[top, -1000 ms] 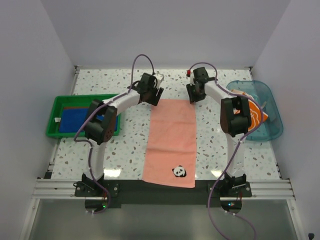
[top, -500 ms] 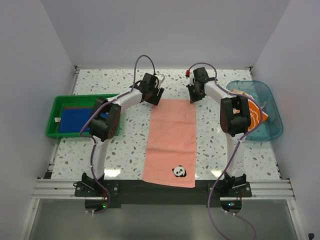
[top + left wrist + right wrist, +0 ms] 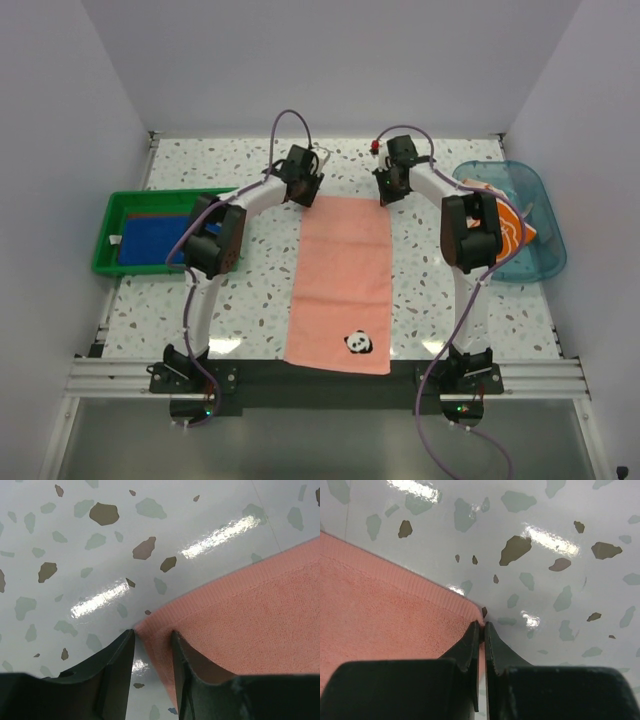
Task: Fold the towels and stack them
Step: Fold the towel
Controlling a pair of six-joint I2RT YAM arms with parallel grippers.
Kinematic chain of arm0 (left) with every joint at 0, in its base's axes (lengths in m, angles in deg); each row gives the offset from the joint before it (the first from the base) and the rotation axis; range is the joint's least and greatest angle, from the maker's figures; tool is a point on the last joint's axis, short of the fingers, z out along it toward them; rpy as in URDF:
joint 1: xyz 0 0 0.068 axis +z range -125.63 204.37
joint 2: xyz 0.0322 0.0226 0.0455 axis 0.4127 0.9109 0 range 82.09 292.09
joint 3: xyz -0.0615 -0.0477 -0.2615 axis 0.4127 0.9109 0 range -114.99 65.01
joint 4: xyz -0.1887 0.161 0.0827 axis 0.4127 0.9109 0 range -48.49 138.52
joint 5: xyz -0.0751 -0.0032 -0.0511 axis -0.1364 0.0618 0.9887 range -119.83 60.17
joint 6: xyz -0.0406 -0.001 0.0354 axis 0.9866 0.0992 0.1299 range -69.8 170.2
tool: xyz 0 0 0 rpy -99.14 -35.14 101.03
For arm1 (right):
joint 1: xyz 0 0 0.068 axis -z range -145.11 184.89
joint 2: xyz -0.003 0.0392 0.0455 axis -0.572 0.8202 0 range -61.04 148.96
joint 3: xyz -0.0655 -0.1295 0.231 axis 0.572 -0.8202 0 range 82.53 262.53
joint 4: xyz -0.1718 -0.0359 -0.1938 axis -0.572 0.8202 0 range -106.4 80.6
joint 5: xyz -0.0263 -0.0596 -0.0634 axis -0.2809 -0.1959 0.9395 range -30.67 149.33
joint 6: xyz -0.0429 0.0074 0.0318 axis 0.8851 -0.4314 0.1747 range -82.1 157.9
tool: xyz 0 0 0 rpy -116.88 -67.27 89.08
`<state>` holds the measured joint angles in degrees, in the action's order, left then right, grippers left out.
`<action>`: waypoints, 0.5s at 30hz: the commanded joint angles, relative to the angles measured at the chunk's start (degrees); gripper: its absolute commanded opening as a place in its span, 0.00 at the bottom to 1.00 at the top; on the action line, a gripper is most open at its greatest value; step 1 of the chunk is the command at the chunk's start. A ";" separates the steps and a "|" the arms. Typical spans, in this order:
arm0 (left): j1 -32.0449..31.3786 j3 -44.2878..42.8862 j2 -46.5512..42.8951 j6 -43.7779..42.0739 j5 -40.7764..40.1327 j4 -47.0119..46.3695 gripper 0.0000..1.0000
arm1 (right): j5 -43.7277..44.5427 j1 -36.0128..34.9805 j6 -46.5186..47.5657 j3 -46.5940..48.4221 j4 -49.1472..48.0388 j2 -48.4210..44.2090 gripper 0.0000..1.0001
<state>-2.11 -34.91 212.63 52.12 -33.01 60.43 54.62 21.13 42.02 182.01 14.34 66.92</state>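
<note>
The pink towel [image 3: 340,285] lies flat on the table [image 3: 250,300] between my arms. My left gripper [image 3: 152,636] stands narrowly parted astride its far left corner. My right gripper [image 3: 482,627] is pinched tight on the far right corner.

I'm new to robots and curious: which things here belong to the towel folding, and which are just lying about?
Part of the job: pink towel, blue towel, orange towel, left gripper, right gripper, green tray, blue tub.
Just there: speckled table.
</note>
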 commanded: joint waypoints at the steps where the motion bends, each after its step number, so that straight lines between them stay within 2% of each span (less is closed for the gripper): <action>1: 0.46 -1.68 2.70 0.11 0.71 3.67 0.40 | -0.65 -0.22 1.07 -2.71 1.17 -0.78 0.00; 5: 0.55 1.39 3.05 1.42 1.07 4.20 0.37 | -1.18 -0.22 0.72 -3.50 0.46 -1.57 0.00; 13: 0.55 0.52 5.69 3.62 1.77 9.82 0.35 | -1.97 -0.92 0.19 -4.82 0.11 -3.07 0.00; 14: 0.64 0.60 5.86 3.89 1.86 9.91 0.34 | -1.71 -1.01 0.27 -5.08 0.11 -3.42 0.00; 15: 0.55 0.69 6.04 3.80 2.21 10.00 0.26 | -1.62 -1.18 0.36 -5.26 0.02 -3.59 0.00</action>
<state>-1.93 -35.76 213.41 54.98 -31.77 61.55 53.75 20.85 42.02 178.60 11.96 65.06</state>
